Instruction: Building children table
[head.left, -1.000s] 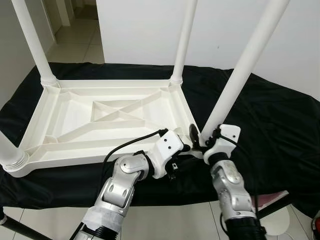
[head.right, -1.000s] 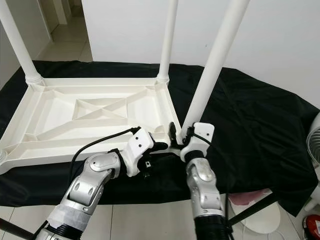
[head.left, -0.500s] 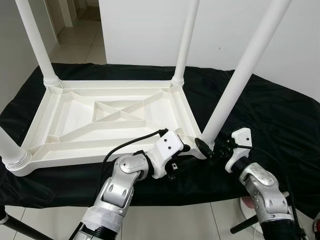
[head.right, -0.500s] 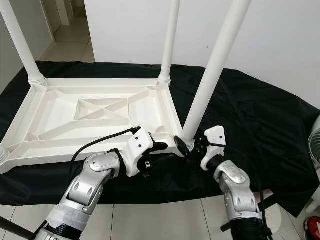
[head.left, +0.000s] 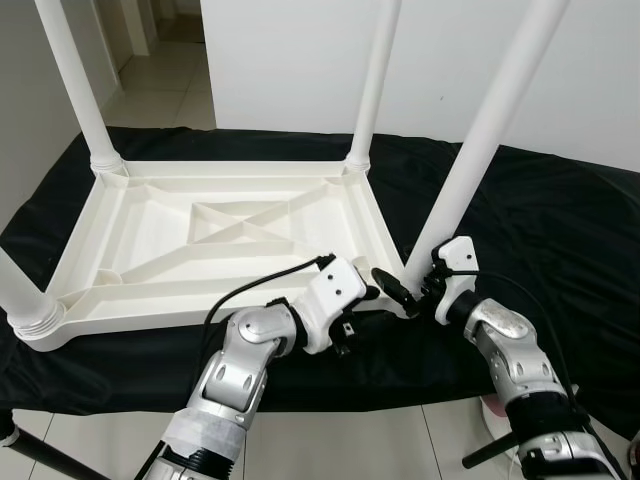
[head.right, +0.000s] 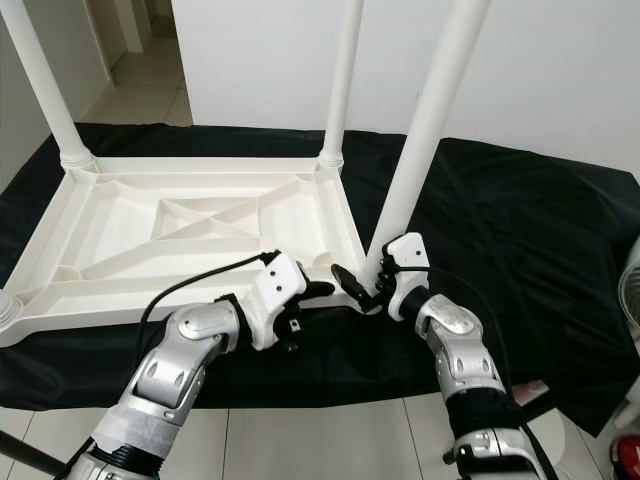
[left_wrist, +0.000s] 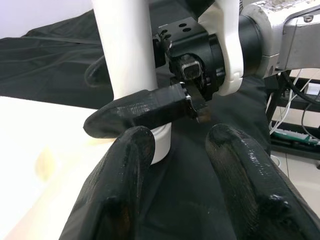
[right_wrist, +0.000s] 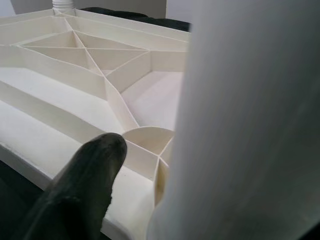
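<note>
Right claw (head.left: 408, 290) returned to the leg (head.left: 478, 140) of the upturned table (head.left: 215, 240).

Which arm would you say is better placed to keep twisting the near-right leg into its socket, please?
Right, probably: the right gripper already sits at the base of the near-right leg, fingers straddling it. The left gripper rests on the tabletop's edge beside it.

Wall: plain white (head.left: 300, 60), right behind the far edge of the cloth.
Cloth: black (head.left: 560, 230), creased, draped over the table edges.
Floor: pale glossy tiles (head.left: 350, 440) at the near edge.
Doorway: far left corner, tiled hallway (head.left: 165, 80) beyond.
Light: even, bright, soft shadows.
</note>
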